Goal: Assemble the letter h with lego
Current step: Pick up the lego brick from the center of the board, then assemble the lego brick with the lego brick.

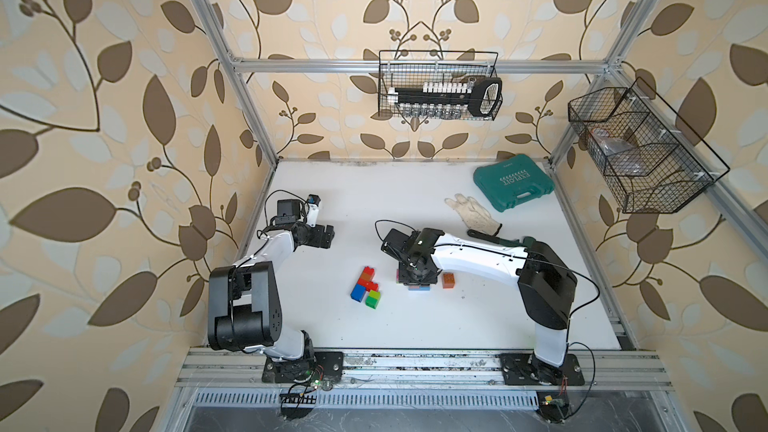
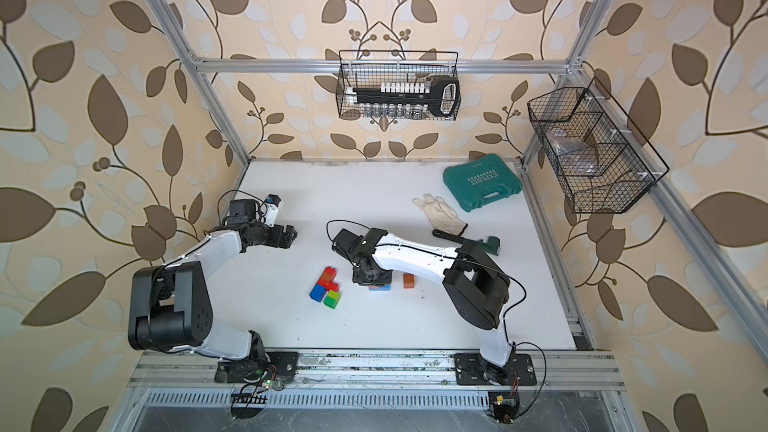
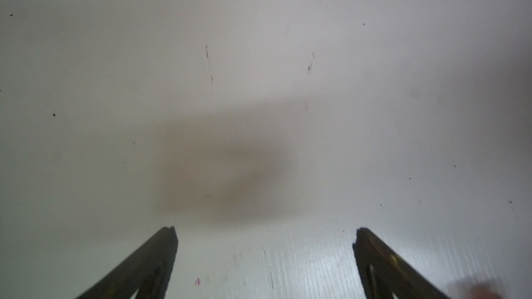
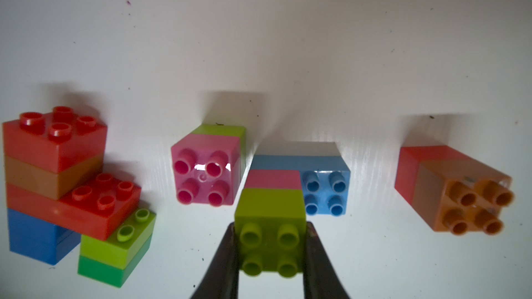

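We grip lime brick (image 4: 270,214) w/ right gripper (image 4: 270,227), fingers (image 4: 223,254) tight on its sides, mid table (image 1: 415,201). Left gripper (image 3: 264,230) wide open, empty, far left. Red-blue-green stack (image 1: 365,286) part built; h not done. Pink brick (image 4: 205,178), light blue brick (image 4: 325,191), orange brick (image 4: 472,205) loose.

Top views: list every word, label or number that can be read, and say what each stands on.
"EXPLOIT", upside down in both top views, on the lid of the teal case.
Small print near the case's far edge: too small to read.
No other text is legible.
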Available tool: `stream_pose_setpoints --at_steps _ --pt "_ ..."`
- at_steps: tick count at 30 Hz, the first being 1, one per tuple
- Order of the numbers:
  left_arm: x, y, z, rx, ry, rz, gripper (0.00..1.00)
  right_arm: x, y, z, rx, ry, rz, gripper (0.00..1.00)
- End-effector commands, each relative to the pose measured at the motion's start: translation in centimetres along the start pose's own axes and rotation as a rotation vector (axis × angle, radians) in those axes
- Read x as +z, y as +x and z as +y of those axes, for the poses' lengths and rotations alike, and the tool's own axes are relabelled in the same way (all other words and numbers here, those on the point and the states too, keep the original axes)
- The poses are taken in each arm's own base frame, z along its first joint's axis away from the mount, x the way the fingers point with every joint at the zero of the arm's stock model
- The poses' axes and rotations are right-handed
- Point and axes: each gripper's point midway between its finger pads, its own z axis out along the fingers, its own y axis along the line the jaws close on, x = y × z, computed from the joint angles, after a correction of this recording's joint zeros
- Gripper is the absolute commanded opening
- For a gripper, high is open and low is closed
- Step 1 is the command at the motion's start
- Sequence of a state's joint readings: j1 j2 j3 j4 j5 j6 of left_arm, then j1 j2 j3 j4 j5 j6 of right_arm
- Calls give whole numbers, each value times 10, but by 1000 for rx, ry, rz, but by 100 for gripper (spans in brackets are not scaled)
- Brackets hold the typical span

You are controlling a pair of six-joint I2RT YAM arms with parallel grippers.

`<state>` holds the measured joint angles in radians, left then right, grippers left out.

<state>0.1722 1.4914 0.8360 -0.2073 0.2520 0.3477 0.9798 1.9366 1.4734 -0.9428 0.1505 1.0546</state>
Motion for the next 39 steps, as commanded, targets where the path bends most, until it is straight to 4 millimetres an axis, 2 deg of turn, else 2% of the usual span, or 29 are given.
stream_pose_setpoints --at_steps 1,4,8,12,19,31,39 --pt "-12 -15 8 11 -37 -59 98 -11 -4 -34 -29 164 -16 9" --pt "-13 -15 9 11 -44 -56 98 -47 -24 -21 -5 91 -97 10" --pt "-12 -14 6 9 -27 -62 98 -64 -40 -2 11 30 -142 10" --pt "-11 -13 6 9 -28 -59 98 -61 -46 11 36 10 -139 9" --pt "-11 -14 4 8 -16 -61 98 -50 -42 35 37 -60 -78 9" --pt "-9 -12 4 1 -11 -47 98 -33 -28 40 38 -78 1 9" --pt "-7 -11 4 -2 -2 -39 98 -25 -23 33 29 -47 26 9"
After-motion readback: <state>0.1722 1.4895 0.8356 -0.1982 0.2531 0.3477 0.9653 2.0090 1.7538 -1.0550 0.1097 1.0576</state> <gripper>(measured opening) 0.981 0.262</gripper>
